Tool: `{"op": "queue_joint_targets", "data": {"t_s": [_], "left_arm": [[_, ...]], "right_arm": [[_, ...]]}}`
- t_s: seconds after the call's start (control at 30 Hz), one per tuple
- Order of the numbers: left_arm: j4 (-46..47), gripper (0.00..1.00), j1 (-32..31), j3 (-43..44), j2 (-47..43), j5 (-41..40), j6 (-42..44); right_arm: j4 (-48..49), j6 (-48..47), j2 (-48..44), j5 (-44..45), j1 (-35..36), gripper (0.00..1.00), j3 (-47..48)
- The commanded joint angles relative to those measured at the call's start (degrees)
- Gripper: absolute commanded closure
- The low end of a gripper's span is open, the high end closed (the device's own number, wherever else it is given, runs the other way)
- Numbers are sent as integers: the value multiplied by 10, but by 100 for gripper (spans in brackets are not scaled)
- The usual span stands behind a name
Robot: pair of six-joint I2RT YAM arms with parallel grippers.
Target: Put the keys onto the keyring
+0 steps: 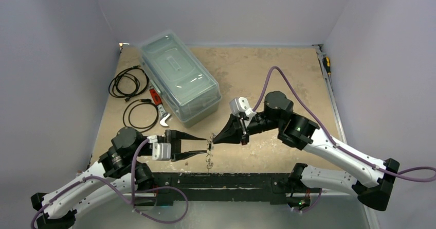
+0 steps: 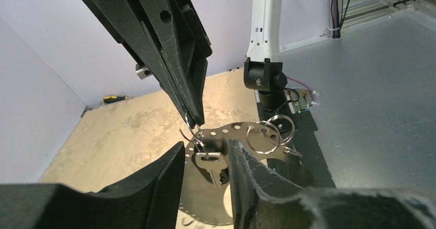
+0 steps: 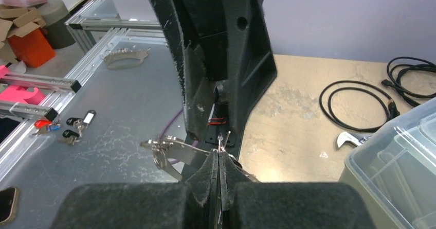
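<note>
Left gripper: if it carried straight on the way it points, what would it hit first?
Probably the key hanging between its jaws, on the keyring the right gripper holds; depth is unclear.

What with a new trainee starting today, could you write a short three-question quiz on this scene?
1. True or false: the right gripper is wide open.
2. What sits between the left gripper's fingers? A) a silver key B) a coin C) a battery
3. Short answer: what is the right gripper pinching?

Key: 1. False, it is shut. 2. A. 3. A small metal ring at the keyring's edge.
</note>
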Motion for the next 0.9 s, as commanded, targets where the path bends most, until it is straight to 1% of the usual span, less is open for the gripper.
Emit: {"op": "queue_joint_targets", "data": {"t_s": [0.0, 0.03, 0.07, 0.1, 0.23, 0.3, 0.63, 0.87], "left_arm": [[22, 58, 1, -4, -4, -3, -18], [22, 41, 1, -5, -6, -5, -20], [22, 32, 0, -5, -10, -6, -21], [22, 28, 0, -5, -14, -9, -22], [28, 28, 0, -12, -34, -55, -29], [27, 30, 0, -13, -37, -83, -36], [35, 38, 0, -14, -36, -89, -41], [52, 46, 0, -21, -30, -78, -47]], "right_arm": [[39, 5, -17, 7, 1, 100, 2], [39, 3, -18, 8, 1, 100, 1], [39, 2, -19, 10, 1, 100, 0], [40, 0, -21, 12, 1, 100, 0], [56, -4, -29, 20, 1, 100, -11], [66, -9, -34, 20, 1, 100, -17], [153, -7, -48, 37, 1, 100, -53], [229, 11, -37, 35, 1, 100, -72]]}}
